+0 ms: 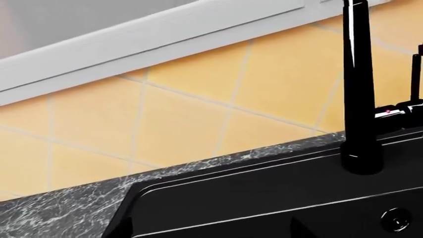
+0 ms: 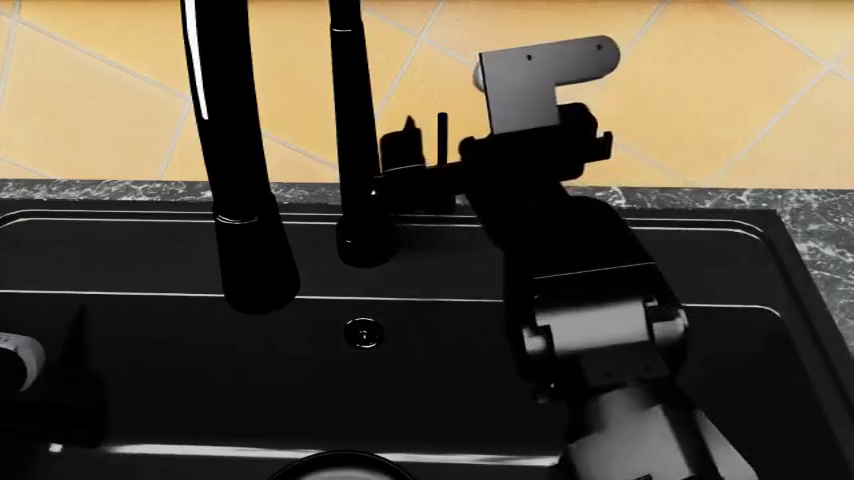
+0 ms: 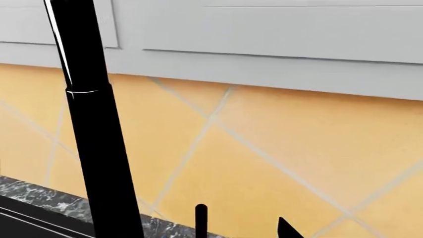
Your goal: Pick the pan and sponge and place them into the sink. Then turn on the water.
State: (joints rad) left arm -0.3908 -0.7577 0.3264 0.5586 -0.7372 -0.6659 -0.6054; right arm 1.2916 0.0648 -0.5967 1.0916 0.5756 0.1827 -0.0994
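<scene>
The black sink fills the head view, its tall black faucet at the back rim and the spout hanging over the basin. No water shows at the spout. My right gripper is at the thin upright faucet lever. In the right wrist view the lever stands between the open fingers, one fingertip showing. My left gripper is open and empty over the sink's left side. A round pale rim at the basin's near edge could be pan or drain. The sponge is hidden.
A dark marble counter runs behind the sink under a yellow tiled wall. A small round overflow sits in the back wall of the basin. White window framing is above the tiles. My right forearm crosses the basin.
</scene>
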